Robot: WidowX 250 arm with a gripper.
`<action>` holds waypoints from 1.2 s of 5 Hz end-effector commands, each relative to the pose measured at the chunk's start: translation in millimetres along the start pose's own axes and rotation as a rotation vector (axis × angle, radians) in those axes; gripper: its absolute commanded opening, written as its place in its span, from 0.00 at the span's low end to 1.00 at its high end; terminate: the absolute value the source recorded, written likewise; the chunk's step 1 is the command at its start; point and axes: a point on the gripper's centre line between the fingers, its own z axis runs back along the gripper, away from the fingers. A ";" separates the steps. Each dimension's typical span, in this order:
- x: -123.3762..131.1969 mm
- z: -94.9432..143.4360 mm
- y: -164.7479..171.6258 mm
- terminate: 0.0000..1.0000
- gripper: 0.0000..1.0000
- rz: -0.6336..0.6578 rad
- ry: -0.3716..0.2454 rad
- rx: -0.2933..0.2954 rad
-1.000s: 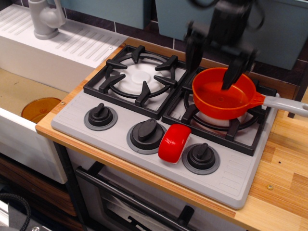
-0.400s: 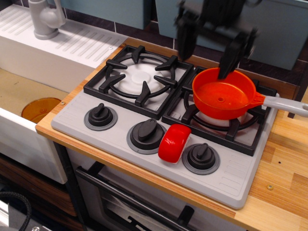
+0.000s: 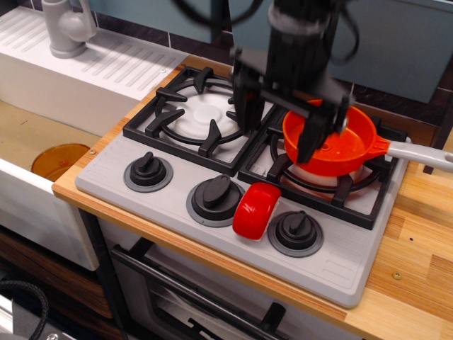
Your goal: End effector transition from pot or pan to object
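The bright-orange saucepan [image 3: 347, 145] sits on the right burner, its grey-white handle [image 3: 421, 154] pointing right. The small glossy red block [image 3: 256, 210] lies on the grey stove front between the middle and right black knobs. My black gripper [image 3: 279, 134] hangs open and empty above the stove, between the two burners. Its left finger [image 3: 246, 108] is over the gap between the burners. Its right finger [image 3: 312, 134] covers the pan's left rim. The gripper is above and behind the red block, apart from it.
Three black knobs [image 3: 148, 170] [image 3: 216, 196] [image 3: 296, 230] line the stove front. The left burner grate [image 3: 198, 113] holds nothing. A sink [image 3: 56, 152] with an orange disc lies at left, a grey tap [image 3: 65, 27] behind it. Wooden counter [image 3: 417, 241] runs at right.
My gripper has left the pan, lifted, then moved left and toward the front, coming lower over the gap between the burners. The pan and the red block have not moved.
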 end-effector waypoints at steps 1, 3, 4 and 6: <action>-2.2 -10.8 -2.4 0.00 1.00 -0.003 -0.110 0.012; -17.8 -46.7 -2.5 0.00 1.00 -0.016 -0.170 0.006; -24.5 -61.5 -3.0 0.00 1.00 -0.014 -0.196 0.004; -29.4 -72.2 -4.2 0.00 1.00 -0.029 -0.205 -0.002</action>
